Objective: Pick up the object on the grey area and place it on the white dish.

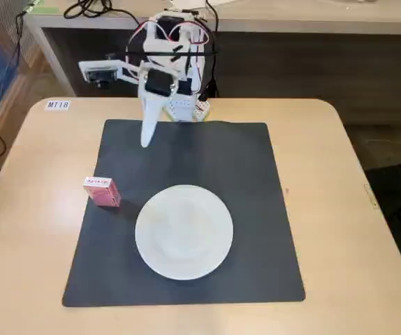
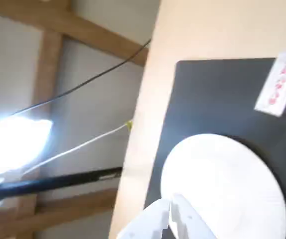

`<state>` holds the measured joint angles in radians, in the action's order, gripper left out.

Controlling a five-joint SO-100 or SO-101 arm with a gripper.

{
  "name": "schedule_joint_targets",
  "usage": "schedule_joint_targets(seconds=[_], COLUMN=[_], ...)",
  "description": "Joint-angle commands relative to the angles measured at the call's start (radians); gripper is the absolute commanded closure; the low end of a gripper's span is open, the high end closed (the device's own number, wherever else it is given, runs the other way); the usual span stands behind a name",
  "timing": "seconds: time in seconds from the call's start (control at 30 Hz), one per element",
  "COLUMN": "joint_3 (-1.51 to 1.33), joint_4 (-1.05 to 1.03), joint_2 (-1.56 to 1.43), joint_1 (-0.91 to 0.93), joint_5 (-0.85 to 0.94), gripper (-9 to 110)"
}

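Near the left edge of the dark grey mat (image 1: 256, 181), as the fixed view shows it, we find the small pink-red box (image 1: 103, 191); it rests on the mat, apart from the white plate (image 1: 184, 232) that lies just to its right near the mat's middle. We judge the box light and stiff, likely thin card, so a moderate squeeze should hold it while a hard one could dent it; its flat side faces look the best places to take hold, across the narrow width, low enough that it does not tip. Its body is pink-red, its top paler with tiny red print, which the wrist view (image 2: 278, 85) shows as a whitish face at the right edge; it is far smaller than the plate, and smooth (image 2: 222, 184). Our gripper (image 1: 147, 138) hangs over the mat's far edge, well apart from the box, empty; its white fingers (image 2: 153, 219) lie almost together in the wrist view, with only a thin slit between. The light wooden table (image 1: 340, 174) carries everything.
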<state>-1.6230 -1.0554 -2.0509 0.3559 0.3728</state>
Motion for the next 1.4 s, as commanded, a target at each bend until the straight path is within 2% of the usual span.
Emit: schedule_joint_targets(seconds=[0.0, 0.27, 0.33, 0.6, 1.0, 1.37], joint_3=[0.327, 1.015, 1.114, 1.101, 0.931, 0.881], joint_4=[-0.178, -0.577, -0.627, -0.638, -0.641, -0.641], joint_2=[0.221, 0.764, 0.850, 0.913, 0.834, 0.879], joint_1=[0.060, 0.140, 0.155, 0.193, 0.252, 0.256], joint_5=[0.008, -0.003, 0.000, 0.020, 0.037, 0.035], gripper=[101, 101, 101, 100, 64, 57])
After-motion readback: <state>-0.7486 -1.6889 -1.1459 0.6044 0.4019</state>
